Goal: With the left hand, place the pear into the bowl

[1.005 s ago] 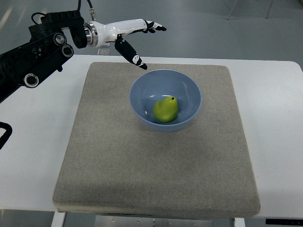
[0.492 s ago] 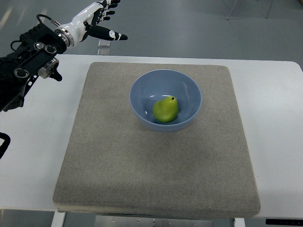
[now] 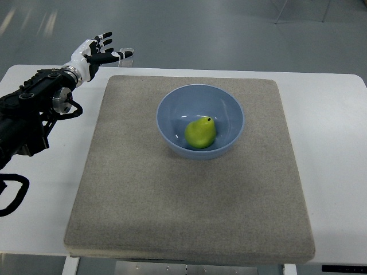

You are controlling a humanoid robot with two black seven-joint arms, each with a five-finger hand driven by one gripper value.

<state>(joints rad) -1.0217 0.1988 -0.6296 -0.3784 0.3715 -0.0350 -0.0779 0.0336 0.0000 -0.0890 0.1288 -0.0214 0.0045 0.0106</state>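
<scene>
A white counter (image 3: 335,120) stood on a grey, glossy floor (image 3: 229,34) that filled the top of the view. A square grey mat (image 3: 143,195) covered most of the counter, its near edge reaching the counter's front.

On the far half of the mat sat a blue bowl (image 3: 178,109) — round, upright, and set slightly right of the mat's middle. The pear (image 3: 200,133), yellow-green with its dark stem end pointing up and away, lay inside the bowl on the bottom, toward the near wall.

The left hand (image 3: 96,50) hung over the counter's far left corner, well apart from the bowl and beyond the mat's edge. Its fingers (image 3: 105,38) were spread apart and held nothing; the white palm faced right, dark tips outward. Its black arm (image 3: 31,112) came in from the left edge and lay over the bare counter beside the mat — a loop of black cable (image 3: 14,195) showed lower down at that edge.
</scene>
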